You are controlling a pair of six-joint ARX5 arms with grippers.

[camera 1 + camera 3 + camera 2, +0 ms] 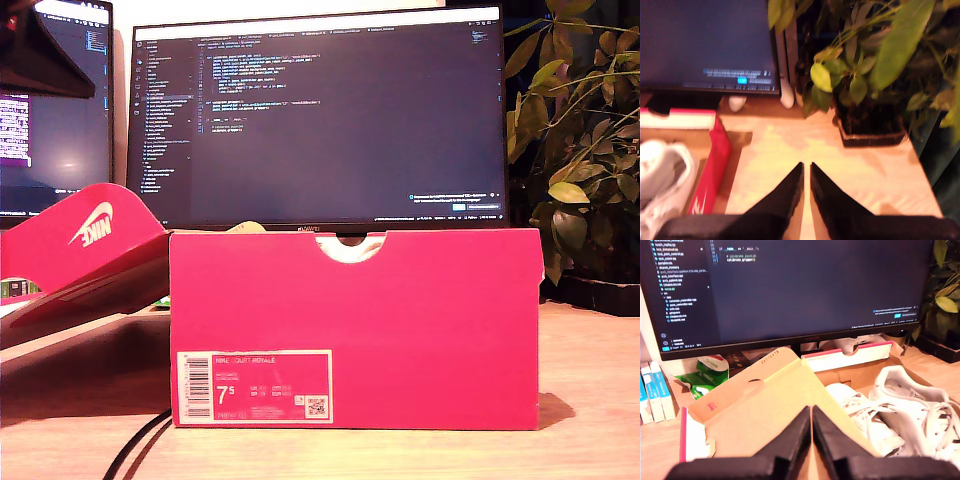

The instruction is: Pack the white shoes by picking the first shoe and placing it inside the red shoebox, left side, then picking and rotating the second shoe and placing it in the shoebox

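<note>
A red shoebox [355, 330] stands on a wooden counter [590, 400], filling the middle of the exterior view. Its near wall has a half-round notch in the top edge and a white size label [254, 386] reading 7.5 low on the exterior view's left. The red lid [85, 245], with a white swoosh, leans open at the exterior view's left of the box. Behind the box stands a large monitor [320, 115] showing dark code, and a leafy plant [580, 150] sits at the exterior view's right.

Only a dark part of one arm shows in the exterior view, at the top left. In the first wrist view, my first claw [811, 427] has its black tips together, empty, above the lid's brown inner face. The white shoes [900, 410] lie side by side inside the box, laces up. In the second wrist view, my second claw [806, 182] is also pressed together and empty, over bare counter beside the box's red wall, near the plant's pot [872, 127].
</note>
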